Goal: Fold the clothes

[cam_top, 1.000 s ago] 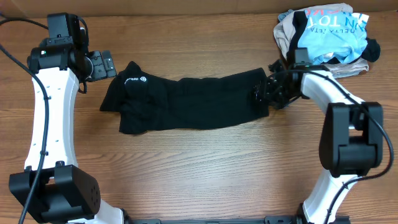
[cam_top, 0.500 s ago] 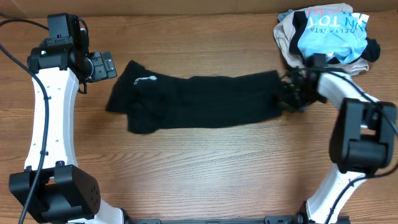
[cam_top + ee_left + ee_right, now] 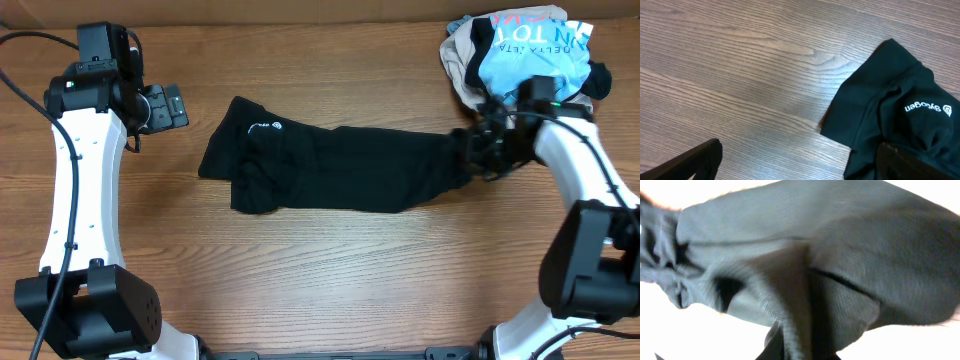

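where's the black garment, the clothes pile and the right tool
black garment [image 3: 340,180], overhead, middle of the cloth
clothes pile [image 3: 530,58], overhead, light blue top piece
right tool [image 3: 476,153], overhead, between its fingertips

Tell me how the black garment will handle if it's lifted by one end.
Probably floppy: the black garment lies limp and wrinkled, bunched at the right gripper. Likely light, being thin; should slide on the smooth wooden table.
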